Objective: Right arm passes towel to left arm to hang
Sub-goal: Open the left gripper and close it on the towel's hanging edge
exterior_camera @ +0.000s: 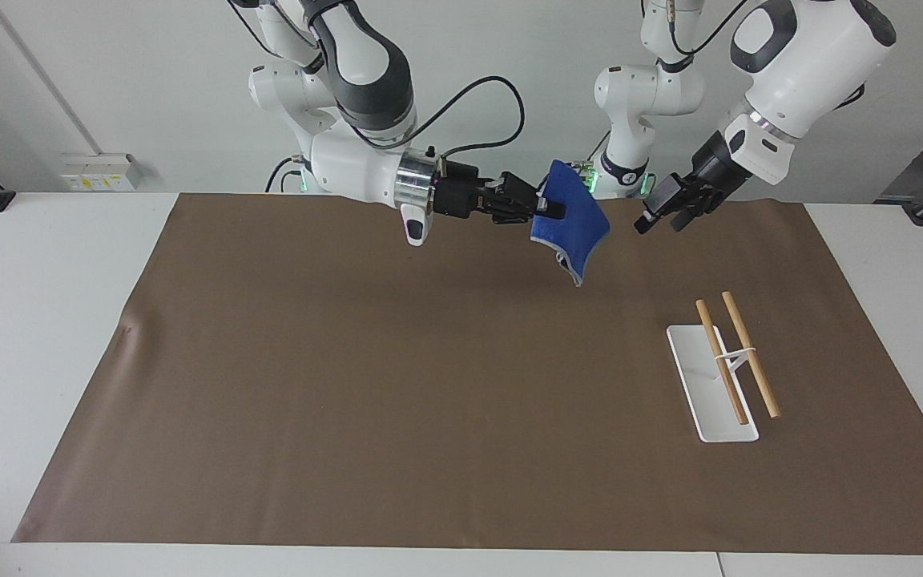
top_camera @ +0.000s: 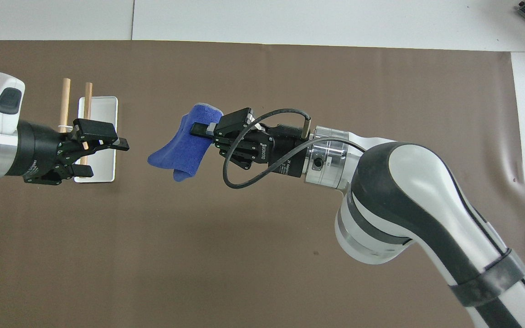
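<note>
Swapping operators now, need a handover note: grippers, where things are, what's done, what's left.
Right gripper: shut on the towel, held in the air over the mat.
Left gripper: open, empty, in the air facing the towel, a gap between them.
Rack: on the mat toward the left arm's end, both rods bare.
Done: towel picked up and presented.
Left: left gripper grasps the towel, right releases, hang it on the rack.

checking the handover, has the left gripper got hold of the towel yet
No, the left gripper is open and apart from the blue towel, which the right gripper holds.

Towel [exterior_camera: 570,218] in right gripper [exterior_camera: 551,210]
</note>
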### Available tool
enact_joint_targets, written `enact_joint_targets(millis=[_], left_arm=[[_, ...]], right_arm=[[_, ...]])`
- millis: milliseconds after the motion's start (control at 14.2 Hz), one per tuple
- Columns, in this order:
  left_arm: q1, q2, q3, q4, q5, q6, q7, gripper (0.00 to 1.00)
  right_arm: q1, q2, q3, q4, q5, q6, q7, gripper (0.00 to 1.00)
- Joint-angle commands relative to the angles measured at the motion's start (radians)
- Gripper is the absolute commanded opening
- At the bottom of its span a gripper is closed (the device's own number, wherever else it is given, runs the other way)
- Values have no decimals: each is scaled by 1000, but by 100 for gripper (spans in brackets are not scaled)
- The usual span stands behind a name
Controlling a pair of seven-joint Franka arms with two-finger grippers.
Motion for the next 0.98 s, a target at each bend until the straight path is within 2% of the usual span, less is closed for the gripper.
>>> enact_joint_targets(millis=[0,281,352,492,633,703,773,914], left_arm=[[-33,-34,15,-44,-44,25,-178,100],[-37,-50,15,-71,-107,37,-355,100],[-37,-56,15,-84,-127,45,-378,97],[-37,-58,15,-88,-151,48,-465,86],[-43,-59,2,-88,-165,46,-554,63],[-43,-61,2,-88,-168,48,-559,49],[-44,-61,1,-90,-170,49,-562,40],[-46,-62,-8,-90,-178,51,-604,38]], right_arm=[[-3,-19,5,-22,32,19,-29,0],[-3,-19,5,-25,21,19,-31,0],[-3,-19,5,-25,20,19,-31,0],[-3,-19,5,-25,18,18,-31,0],[-3,-19,5,-25,18,18,-31,0],[-3,-19,5,-25,18,18,-31,0],[-3,-19,5,-25,18,18,-31,0],[-3,-19,5,-25,18,19,-31,0]])
